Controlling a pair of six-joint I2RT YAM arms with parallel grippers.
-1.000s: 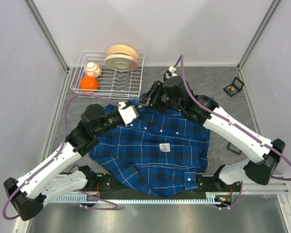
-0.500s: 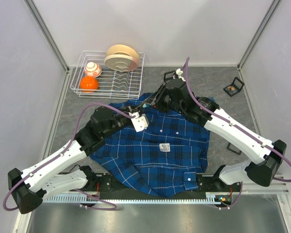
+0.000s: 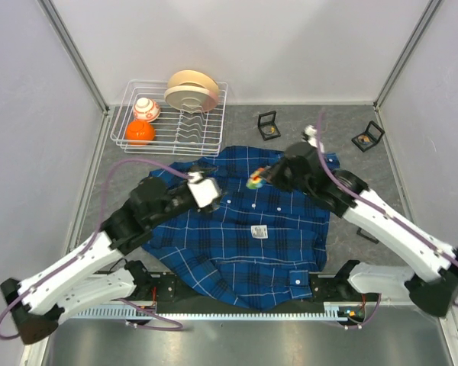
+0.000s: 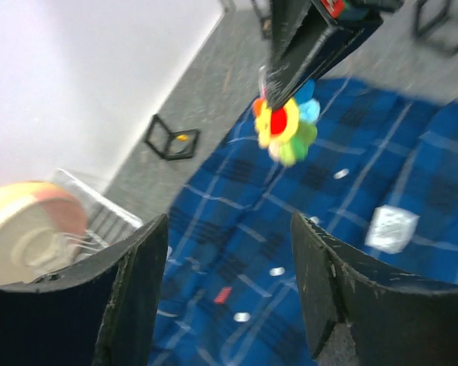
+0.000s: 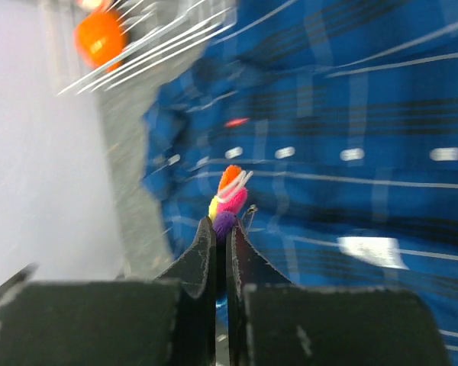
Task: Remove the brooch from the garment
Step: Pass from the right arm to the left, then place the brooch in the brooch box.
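Brooch (image 3: 254,181), a small multicoloured flower, sits pinched in the right pincer (image 3: 261,178) above the plaid shirt (image 3: 237,236). Looks light and soft-petalled, pin probably behind; hold at the centre. Left pincer (image 3: 204,191) spread, over the shirt.

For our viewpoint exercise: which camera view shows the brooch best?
The left wrist view: the brooch faces the camera, its red centre and coloured petals plain. The right wrist view shows it edge-on, blurred, pinched in the right hand. The top view shows only a small coloured speck.
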